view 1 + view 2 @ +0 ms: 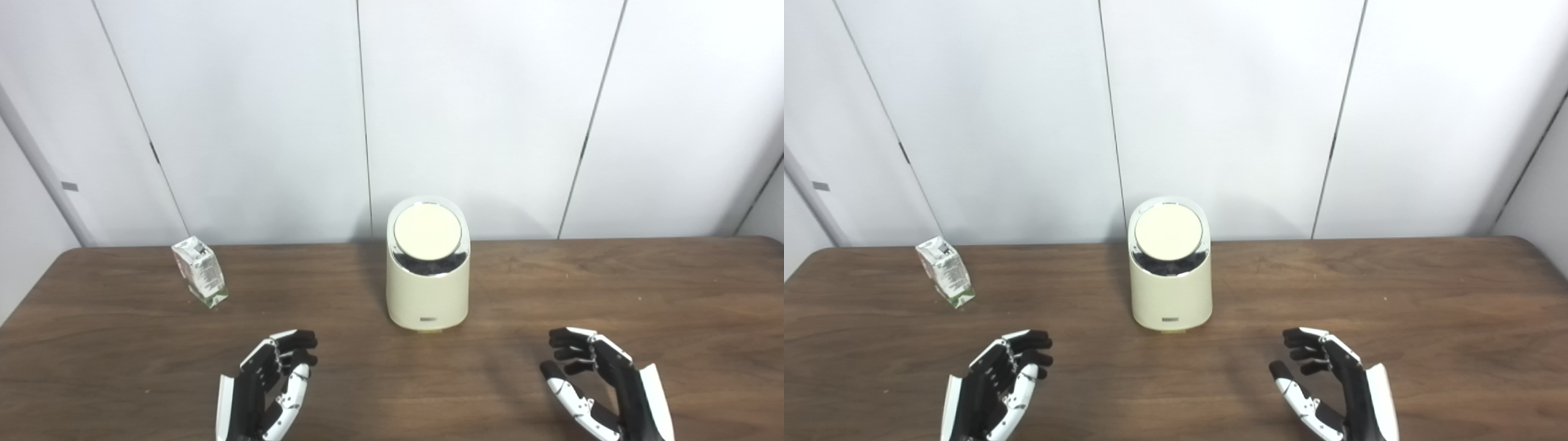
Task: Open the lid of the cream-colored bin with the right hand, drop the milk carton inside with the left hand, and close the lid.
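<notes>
A cream-colored bin (427,294) stands at mid-table near the far edge. Its round lid (427,231) is tilted, and a dark shiny band shows along the lid's front rim. A small white and green milk carton (199,271) stands to the left of the bin, leaning a little. My left hand (269,386) hovers open over the near table, below and right of the carton, holding nothing. On the other side my right hand (597,383) is open too, below and right of the bin. Neither hand touches anything.
The brown wooden table (612,288) runs the full width of the view. White wall panels (478,110) stand right behind its far edge, close behind the bin.
</notes>
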Robot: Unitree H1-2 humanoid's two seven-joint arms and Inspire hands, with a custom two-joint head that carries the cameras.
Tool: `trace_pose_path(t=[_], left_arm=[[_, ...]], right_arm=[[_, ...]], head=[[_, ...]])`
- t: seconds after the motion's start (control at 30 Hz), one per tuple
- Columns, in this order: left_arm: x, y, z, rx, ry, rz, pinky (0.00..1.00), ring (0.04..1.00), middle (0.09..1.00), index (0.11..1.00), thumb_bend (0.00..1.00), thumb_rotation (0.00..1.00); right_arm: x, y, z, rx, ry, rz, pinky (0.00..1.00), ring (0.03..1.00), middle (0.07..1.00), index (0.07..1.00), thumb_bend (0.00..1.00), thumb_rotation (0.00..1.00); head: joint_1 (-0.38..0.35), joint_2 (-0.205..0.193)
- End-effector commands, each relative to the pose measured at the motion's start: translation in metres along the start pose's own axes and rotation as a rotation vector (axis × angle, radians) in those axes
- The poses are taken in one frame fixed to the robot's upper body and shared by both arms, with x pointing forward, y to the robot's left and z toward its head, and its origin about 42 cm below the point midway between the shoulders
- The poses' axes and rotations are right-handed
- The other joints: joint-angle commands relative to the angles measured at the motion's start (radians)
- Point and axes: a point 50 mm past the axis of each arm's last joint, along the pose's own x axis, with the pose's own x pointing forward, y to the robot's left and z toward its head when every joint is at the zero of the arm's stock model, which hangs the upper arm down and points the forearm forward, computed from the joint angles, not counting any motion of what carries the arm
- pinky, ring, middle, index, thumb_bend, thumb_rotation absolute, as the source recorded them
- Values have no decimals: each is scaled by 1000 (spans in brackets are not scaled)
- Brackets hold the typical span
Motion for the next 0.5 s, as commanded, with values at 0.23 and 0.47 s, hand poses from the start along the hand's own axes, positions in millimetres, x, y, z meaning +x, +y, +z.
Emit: trace_pose_path(t=[0.23, 0.47], left_arm=[[9, 1, 12, -4, -73, 1, 509, 571, 641, 651, 239, 383], [9, -2, 12, 6, -67, -3, 511, 570, 643, 651, 233, 397]], right_arm=[[7, -2, 16, 13, -66, -22, 515, 610, 642, 639, 279, 436], [9, -3, 13, 3, -72, -25, 513, 608, 641, 637, 287, 450]], head=[[-7, 0], [-13, -6]])
